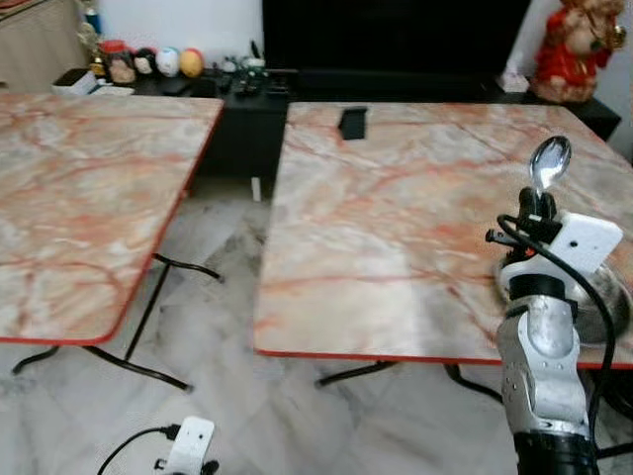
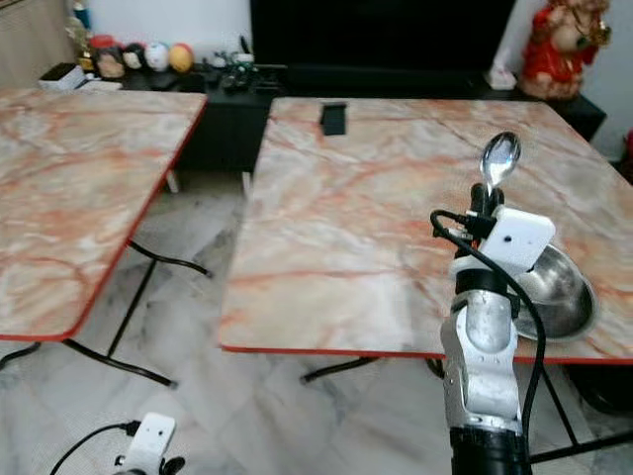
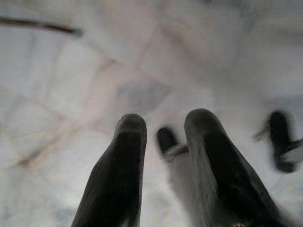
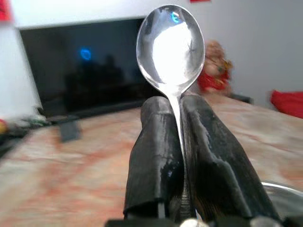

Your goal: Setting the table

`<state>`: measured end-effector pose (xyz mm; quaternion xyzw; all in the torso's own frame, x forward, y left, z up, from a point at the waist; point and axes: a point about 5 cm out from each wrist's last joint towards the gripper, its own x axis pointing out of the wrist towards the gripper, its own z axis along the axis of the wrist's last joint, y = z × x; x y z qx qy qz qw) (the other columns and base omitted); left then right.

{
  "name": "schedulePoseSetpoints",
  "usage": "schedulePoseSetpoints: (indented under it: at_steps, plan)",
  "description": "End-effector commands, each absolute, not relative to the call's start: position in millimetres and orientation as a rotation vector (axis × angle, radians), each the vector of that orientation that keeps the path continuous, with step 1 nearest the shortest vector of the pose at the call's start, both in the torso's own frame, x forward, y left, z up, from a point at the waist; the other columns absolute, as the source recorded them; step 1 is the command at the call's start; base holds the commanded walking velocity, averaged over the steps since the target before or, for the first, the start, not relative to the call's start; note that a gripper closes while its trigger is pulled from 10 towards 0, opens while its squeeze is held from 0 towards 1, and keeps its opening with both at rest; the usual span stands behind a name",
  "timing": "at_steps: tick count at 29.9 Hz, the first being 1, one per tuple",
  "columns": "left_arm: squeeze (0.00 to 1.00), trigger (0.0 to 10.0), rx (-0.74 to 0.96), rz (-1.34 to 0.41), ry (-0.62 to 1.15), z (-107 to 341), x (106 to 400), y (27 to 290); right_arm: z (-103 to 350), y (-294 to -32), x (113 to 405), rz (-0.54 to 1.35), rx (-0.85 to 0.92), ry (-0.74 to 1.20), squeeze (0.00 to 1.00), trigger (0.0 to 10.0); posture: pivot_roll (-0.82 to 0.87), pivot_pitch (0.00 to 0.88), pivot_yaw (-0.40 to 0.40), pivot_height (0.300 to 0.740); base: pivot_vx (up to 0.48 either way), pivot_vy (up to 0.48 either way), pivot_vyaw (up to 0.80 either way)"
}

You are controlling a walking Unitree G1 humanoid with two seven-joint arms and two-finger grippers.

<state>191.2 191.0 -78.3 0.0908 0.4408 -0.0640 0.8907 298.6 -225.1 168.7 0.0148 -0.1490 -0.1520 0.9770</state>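
No writing reads anywhere. Your right gripper [image 4: 176,106] clamps the spoon [image 4: 171,47] upright, bowl above its fingertips; the steel bowl [image 2: 559,292] sits just beside it on the table [image 2: 376,198].

Your left gripper [image 3: 163,130] hangs parted over the floor.

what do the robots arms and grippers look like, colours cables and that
The right arm is a silver metal cylinder, black at its lower end, carrying a white box-shaped wrist module with a looping black cable. The right gripper has two long, black, ribbed, round-tipped fingers. The left gripper has matching black fingers, and the left arm's white module also trails a black cable.
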Motion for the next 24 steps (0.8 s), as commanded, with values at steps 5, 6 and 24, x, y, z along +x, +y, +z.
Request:
schedulePoseSetpoints:
  at_steps: [5,6,24]
  plan:
    - [0.0,10.0,0.181,-0.128,0.941,-81.3,185.8,191.3,177.4,-224.3,300.5,-0.305,0.031,-0.333,0.0,10.0,-0.02,0.0,-0.007,0.74,0.0,-0.443,0.0]
    - [0.0,10.0,0.181,-0.127,0.941,-81.3,185.8,191.3,177.5,-224.3,300.5,-0.305,0.03,-0.333,0.0,10.0,-0.02,0.0,-0.007,0.74,0.0,-0.442,0.0]
    - [0.0,10.0,0.179,-0.115,0.933,-80.6,186.4,193.4,179.4,-226.1,302.1,-0.305,0.02,-0.333,0.0,10.0,-0.02,0.0,-0.013,0.74,0.0,-0.274,0.0]
